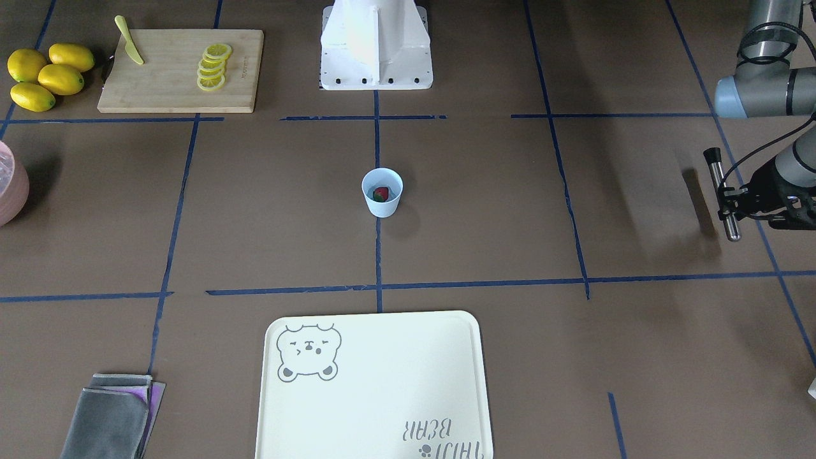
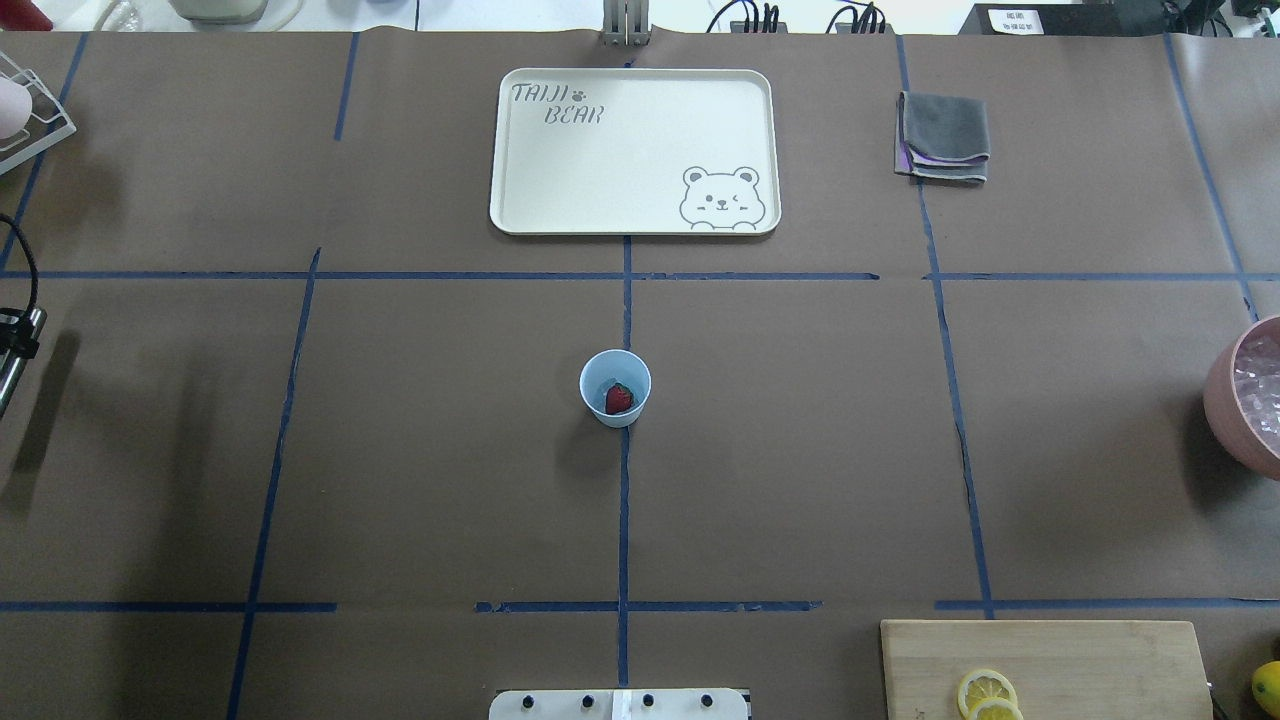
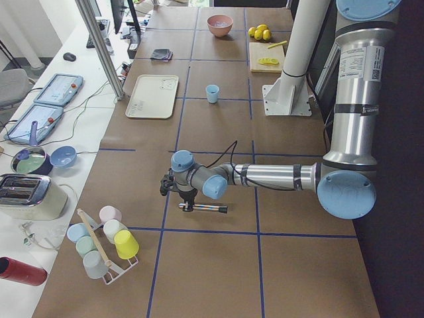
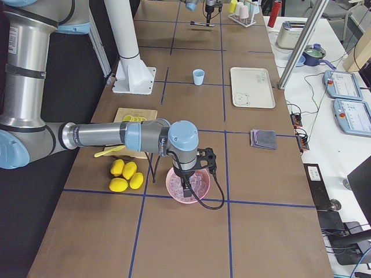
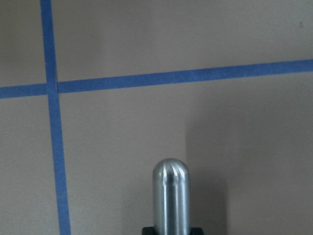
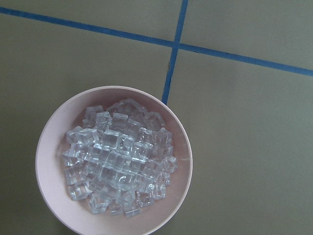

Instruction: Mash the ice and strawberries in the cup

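The pale blue cup (image 1: 382,205) stands upright at the table's centre with one red strawberry (image 1: 380,194) in it; they also show in the overhead view, cup (image 2: 598,372) and strawberry (image 2: 619,398). The ice (image 6: 117,161) is a heap of clear cubes in a pink bowl (image 6: 51,152) at the table's right end (image 2: 1225,400). My left gripper (image 1: 728,201) is shut on a metal muddler (image 1: 723,191), held level above the table far left of the cup; its rounded end shows in the left wrist view (image 5: 171,191). My right gripper (image 4: 186,184) hangs over the pink bowl; I cannot tell whether it is open.
A pale tray (image 2: 520,190) lies beyond the cup. A folded grey cloth (image 2: 944,135) lies at the far right. A cutting board (image 1: 166,89) holds lemon slices (image 1: 212,67) and a yellow knife (image 1: 129,48); whole lemons (image 1: 48,76) lie beside it. A cup rack (image 3: 99,245) stands at the left end.
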{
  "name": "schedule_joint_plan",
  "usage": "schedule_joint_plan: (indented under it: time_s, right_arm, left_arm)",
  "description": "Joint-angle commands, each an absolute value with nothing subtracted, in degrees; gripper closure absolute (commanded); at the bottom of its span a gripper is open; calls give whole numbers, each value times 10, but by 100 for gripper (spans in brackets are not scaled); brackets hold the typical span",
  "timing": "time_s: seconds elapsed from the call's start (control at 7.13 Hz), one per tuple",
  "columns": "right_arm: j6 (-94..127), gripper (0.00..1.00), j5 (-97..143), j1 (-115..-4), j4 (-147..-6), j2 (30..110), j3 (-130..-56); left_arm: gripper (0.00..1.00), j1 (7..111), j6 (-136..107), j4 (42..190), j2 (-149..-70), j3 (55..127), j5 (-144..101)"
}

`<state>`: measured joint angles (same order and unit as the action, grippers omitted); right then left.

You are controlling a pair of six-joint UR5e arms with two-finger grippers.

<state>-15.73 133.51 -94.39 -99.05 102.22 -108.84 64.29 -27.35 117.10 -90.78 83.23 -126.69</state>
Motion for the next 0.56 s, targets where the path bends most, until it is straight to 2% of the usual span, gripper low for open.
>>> schedule_joint_plan:
  time_s: [0.0,0.14,0.42]
  right_arm:
    - [-157,1,1335,-944,-991,1022,-1091]
    - [-157,1,1335,-944,-991,1023,-1092]
    - [-156,1,1335,-944,-991,1022,-1094]
  left_arm:
    - [18,642,-273,1181,-906,822,-1265]
    - [0,642,-273,1180,-905,822,-1263]
    - [0,644,-273,1175,-909,834,-1267]
